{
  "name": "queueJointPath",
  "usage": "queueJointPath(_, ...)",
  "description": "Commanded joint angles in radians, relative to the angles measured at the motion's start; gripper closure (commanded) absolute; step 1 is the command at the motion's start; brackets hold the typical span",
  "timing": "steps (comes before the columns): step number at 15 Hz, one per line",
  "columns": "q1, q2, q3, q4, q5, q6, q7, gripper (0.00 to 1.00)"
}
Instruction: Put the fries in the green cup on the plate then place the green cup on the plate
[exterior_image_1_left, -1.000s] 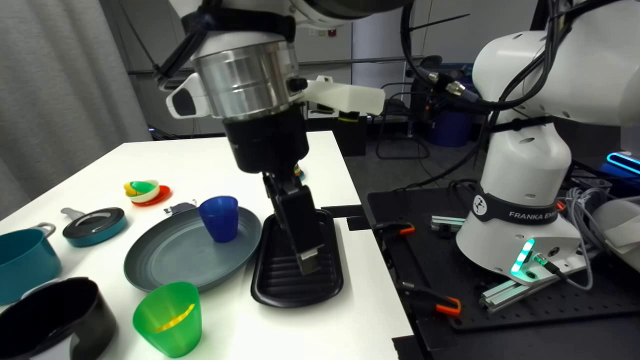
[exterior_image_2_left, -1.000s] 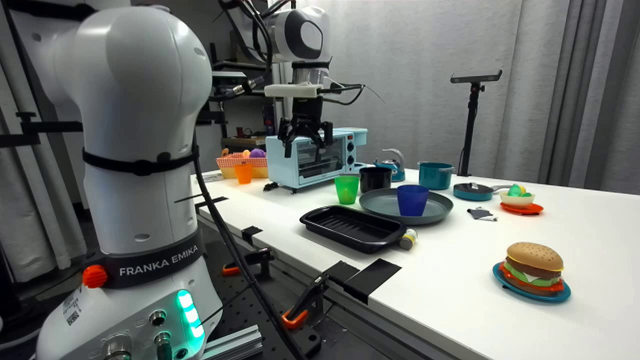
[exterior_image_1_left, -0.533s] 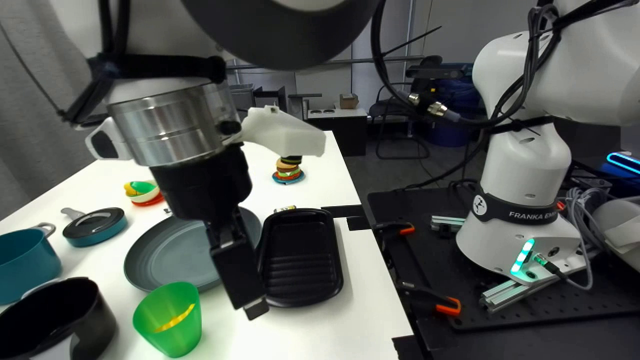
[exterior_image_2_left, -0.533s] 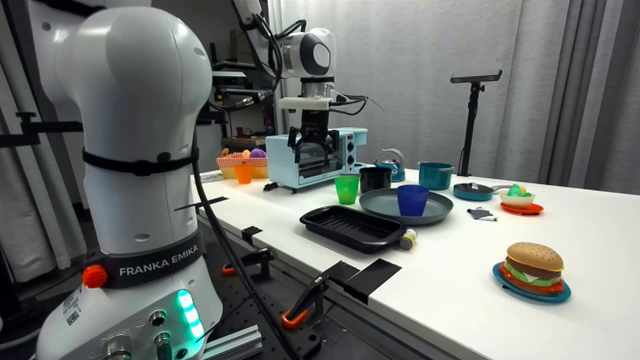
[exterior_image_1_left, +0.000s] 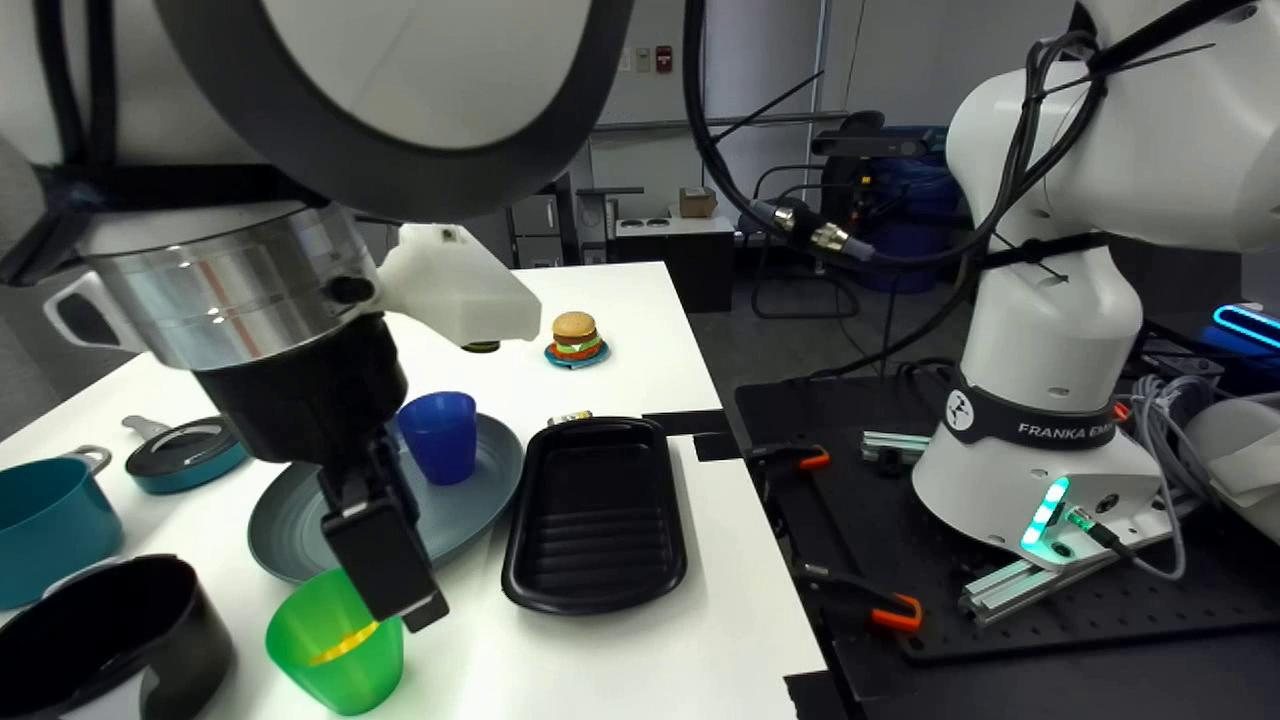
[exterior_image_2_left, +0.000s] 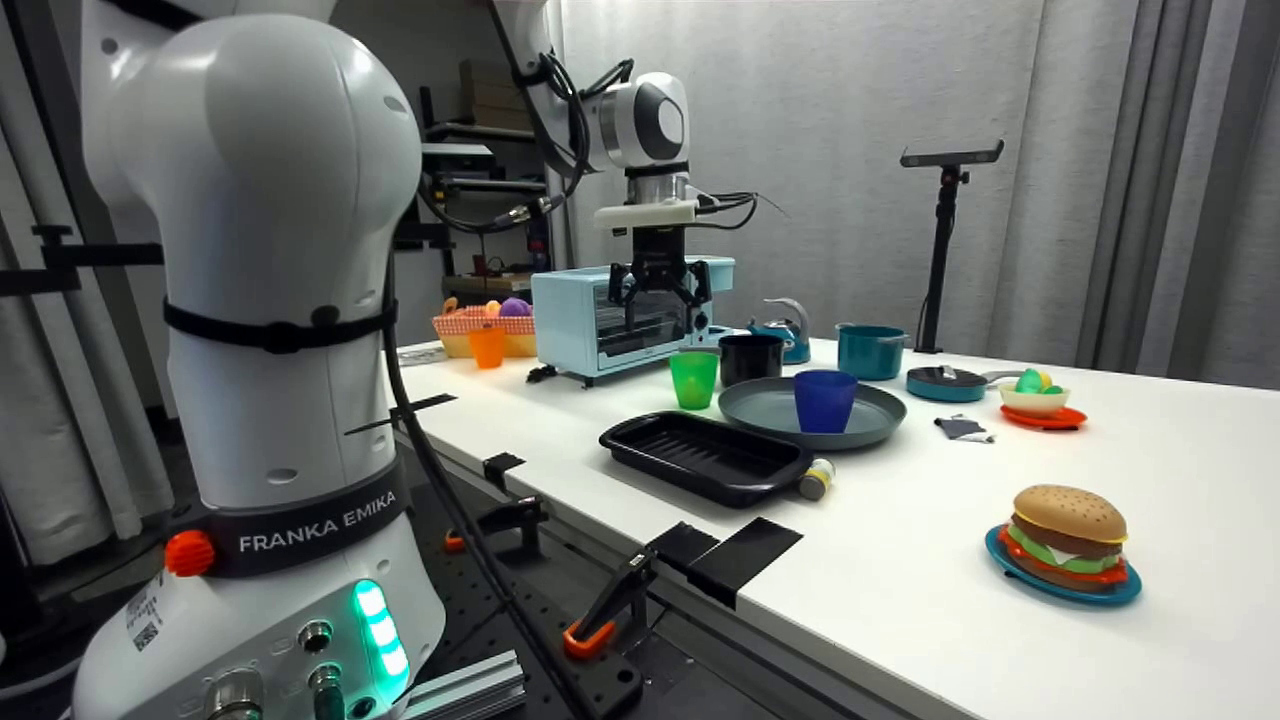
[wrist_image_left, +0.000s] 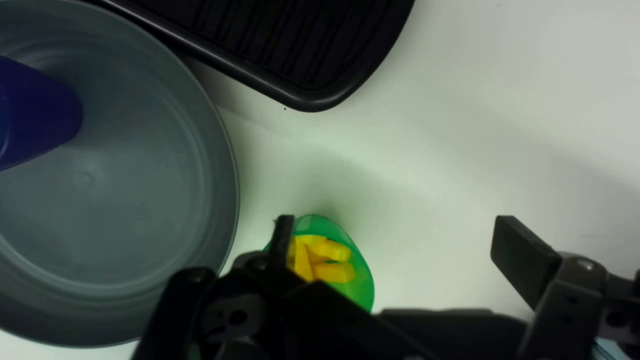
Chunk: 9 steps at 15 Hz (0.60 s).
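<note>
The lime-green cup (exterior_image_1_left: 350, 685) stands upright on the white table, also seen in an exterior view (exterior_image_2_left: 693, 382) and the wrist view (wrist_image_left: 364, 285). Several yellow fries (wrist_image_left: 334, 272) lie inside it; they also show in an exterior view (exterior_image_1_left: 345, 642). The grey-blue plate (exterior_image_1_left: 290, 525) is beside the cup, also in the wrist view (wrist_image_left: 135, 215). A dark blue cup (exterior_image_1_left: 440, 440) stands on the plate. My gripper (wrist_image_left: 395, 230) is open and empty above the table near the green cup. In the wrist view one finger overlaps the cup and hides part of it. It also shows in an exterior view (exterior_image_2_left: 664, 320).
A black ridged tray (exterior_image_1_left: 595, 530) lies beside the plate. A black pot (exterior_image_1_left: 110, 640) stands close to the green cup, with a teal pot (exterior_image_1_left: 50, 525) behind. A light-blue toaster oven (exterior_image_2_left: 570, 320) and a toy burger (exterior_image_2_left: 1068, 535) are on the table.
My open gripper has moved from over the black tray sideways and a little downward, to near the green cup. The cup, fries, plate and blue cup have not moved.
</note>
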Motion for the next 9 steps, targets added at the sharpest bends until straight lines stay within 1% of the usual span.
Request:
queueJointPath(1, -0.009, 0.05, 0.01, 0.053, -0.008, 0.006, -0.02, 0.0)
queueJointPath(9, -0.005, 0.12, 0.029, 0.093, 0.004, 0.025, -0.041, 0.0)
